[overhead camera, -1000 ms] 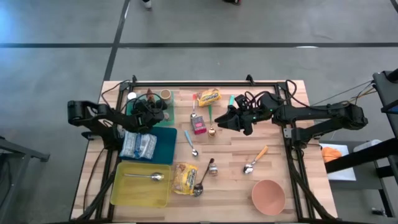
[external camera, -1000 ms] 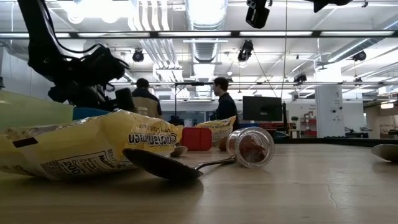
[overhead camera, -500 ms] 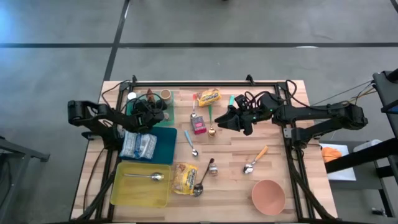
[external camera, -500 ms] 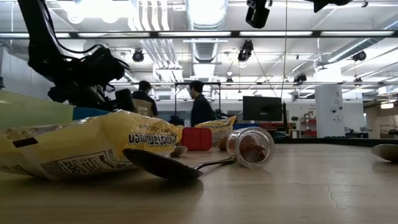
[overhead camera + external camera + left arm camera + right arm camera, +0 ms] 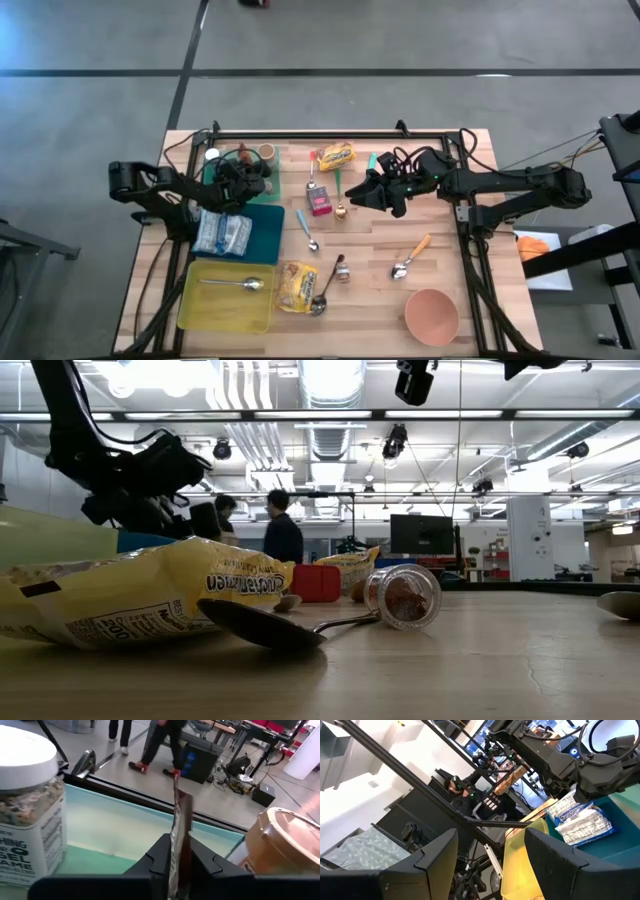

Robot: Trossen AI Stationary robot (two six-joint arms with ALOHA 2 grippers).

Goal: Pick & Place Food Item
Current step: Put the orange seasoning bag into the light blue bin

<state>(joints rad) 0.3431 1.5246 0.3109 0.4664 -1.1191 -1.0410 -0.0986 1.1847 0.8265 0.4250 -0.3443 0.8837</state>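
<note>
My left gripper (image 5: 243,174) is at the table's far left, over the green tray (image 5: 213,172). In the left wrist view a thin brown-and-silver food packet (image 5: 181,815) stands edge-on between its fingers. A white-lidded jar (image 5: 27,805) is on one side and a brown-lidded jar (image 5: 280,845) on the other. The tray's green wall (image 5: 115,827) is behind them. My right gripper (image 5: 372,193) hangs open above the table's middle and holds nothing; in the right wrist view its fingers (image 5: 437,855) stand well apart. My left gripper pinches the packet's lower part (image 5: 178,851) between its two fingers, one on each flat face. The fingers come nearly level from the table's near side, slanting a little down. The packet stands upright and rises above the fingertips. Its lower end is hidden by the fingers.
A blue tray (image 5: 268,238) holds a white-and-blue bag (image 5: 222,233), and a yellow tray (image 5: 200,300) holds a spoon. On the wood lie yellow snack bags (image 5: 297,285) (image 5: 337,155), a red box (image 5: 321,203), several spoons, a small jar (image 5: 341,270) and a pink bowl (image 5: 432,315).
</note>
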